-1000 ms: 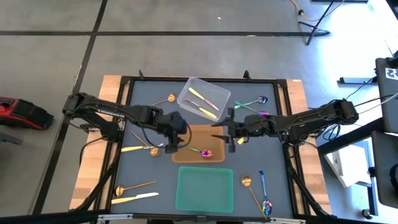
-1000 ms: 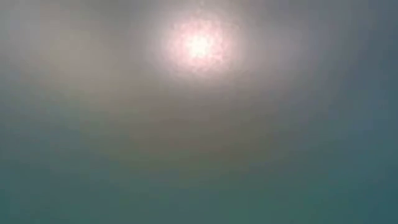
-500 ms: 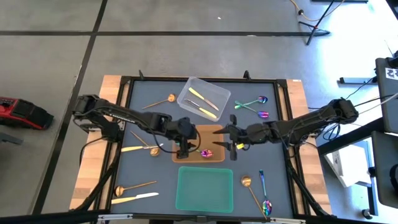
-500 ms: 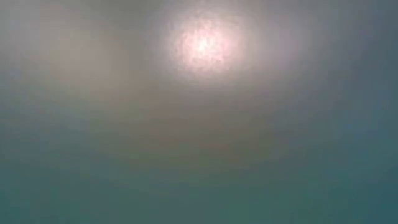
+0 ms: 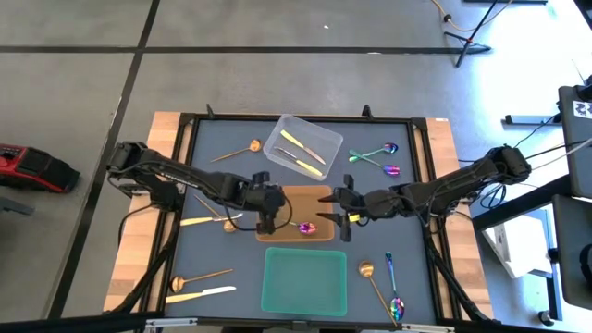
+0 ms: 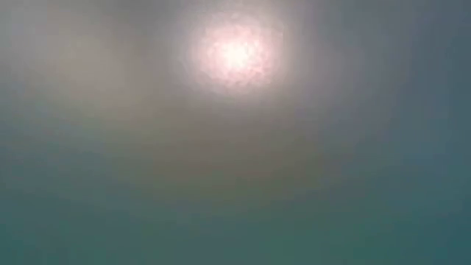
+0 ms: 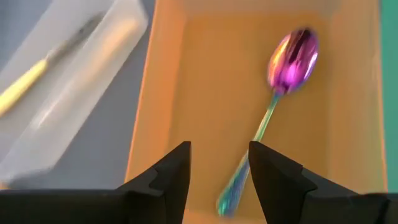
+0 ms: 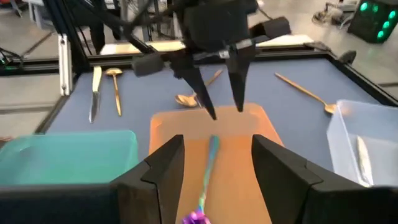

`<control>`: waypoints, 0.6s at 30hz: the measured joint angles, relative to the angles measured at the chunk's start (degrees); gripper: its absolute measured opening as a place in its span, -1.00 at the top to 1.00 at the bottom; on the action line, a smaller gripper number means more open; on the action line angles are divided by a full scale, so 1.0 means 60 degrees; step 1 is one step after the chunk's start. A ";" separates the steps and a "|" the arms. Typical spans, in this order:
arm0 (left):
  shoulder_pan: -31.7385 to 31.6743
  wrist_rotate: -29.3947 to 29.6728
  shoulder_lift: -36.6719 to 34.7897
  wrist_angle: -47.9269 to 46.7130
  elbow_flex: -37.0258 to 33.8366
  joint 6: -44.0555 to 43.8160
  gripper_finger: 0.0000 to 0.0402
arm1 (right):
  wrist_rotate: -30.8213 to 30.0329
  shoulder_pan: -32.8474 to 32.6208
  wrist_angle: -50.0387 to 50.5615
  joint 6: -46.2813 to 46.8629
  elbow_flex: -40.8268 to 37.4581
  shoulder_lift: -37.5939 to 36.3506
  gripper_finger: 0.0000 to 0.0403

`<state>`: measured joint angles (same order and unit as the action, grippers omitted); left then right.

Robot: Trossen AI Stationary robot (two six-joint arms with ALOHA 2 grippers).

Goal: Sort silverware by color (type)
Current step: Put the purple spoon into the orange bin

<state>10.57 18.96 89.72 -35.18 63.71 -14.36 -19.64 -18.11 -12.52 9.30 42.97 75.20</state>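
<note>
Two sets of jaws, mine, meet over the orange bin (image 5: 294,214) mid-surface: left jaws (image 5: 269,222) at its left edge, parted and empty, right jaws (image 5: 335,215) at its right edge, also parted and empty. One rainbow spoon (image 7: 272,111) lies loose in the orange bin between them, touching neither. Yellow knives (image 5: 302,153) sit in the clear bin (image 5: 302,133); other rainbow spoons (image 5: 377,157), copper spoons (image 5: 199,277) and a pale knife (image 5: 201,294) lie scattered on the surface, green bin (image 5: 304,281) near the front edge.
</note>
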 joint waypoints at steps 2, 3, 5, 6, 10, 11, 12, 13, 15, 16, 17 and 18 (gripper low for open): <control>0.0250 0.0040 -0.0176 -0.0784 -0.0001 -0.0590 0.22 | -0.0172 -0.0258 0.0081 0.0099 -0.0004 0.0036 0.11; 0.0405 0.0033 -0.0267 -0.1026 -0.0001 -0.0865 0.22 | -0.0244 -0.0373 0.0038 0.0131 -0.0009 0.0052 0.11; 0.0825 0.0155 -0.0493 -0.1414 -0.0001 -0.1387 0.22 | -0.0464 -0.0630 -0.0089 0.0153 0.0004 0.0066 0.11; 0.1026 0.0216 -0.0611 -0.1663 -0.0001 -0.1639 0.22 | -0.0593 -0.0796 -0.0085 0.0153 0.0001 0.0066 0.11; 0.1815 0.0261 -0.1047 -0.2436 -0.0001 -0.2607 0.22 | -0.0728 -0.1233 -0.0181 0.0150 0.0002 0.0073 0.11; 0.1997 0.0282 -0.1096 -0.2662 -0.0001 -0.2883 0.22 | -0.0728 -0.1303 -0.0181 0.0157 -0.0001 0.0073 0.11; 0.2169 0.0329 -0.1114 -0.2873 -0.0001 -0.3192 0.22 | -0.0723 -0.1361 -0.0180 0.0178 -0.0001 0.0073 0.11; 0.2335 0.0395 -0.1143 -0.3121 -0.0001 -0.3488 0.22 | -0.0725 -0.1404 -0.0199 0.0213 0.0000 0.0073 0.11; 0.2735 0.0666 -0.1175 -0.3586 -0.0001 -0.4046 0.22 | -0.0735 -0.1449 -0.0254 0.0370 0.0002 0.0073 0.11; 0.2914 0.0685 -0.1182 -0.3761 -0.0001 -0.4303 0.22 | -0.0732 -0.1449 -0.0249 0.0473 0.0000 0.0073 0.11; 0.3096 0.0674 -0.1182 -0.3944 -0.0001 -0.4539 0.22 | -0.0726 -0.1452 -0.0235 0.0611 0.0001 0.0074 0.11; 0.3295 0.0637 -0.1178 -0.4124 -0.0001 -0.4824 0.22 | -0.0714 -0.1498 -0.0228 0.0691 0.0002 0.0104 0.11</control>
<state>30.33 22.78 82.65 -59.93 63.70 -43.31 -23.93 -27.10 -13.88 13.44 42.98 75.82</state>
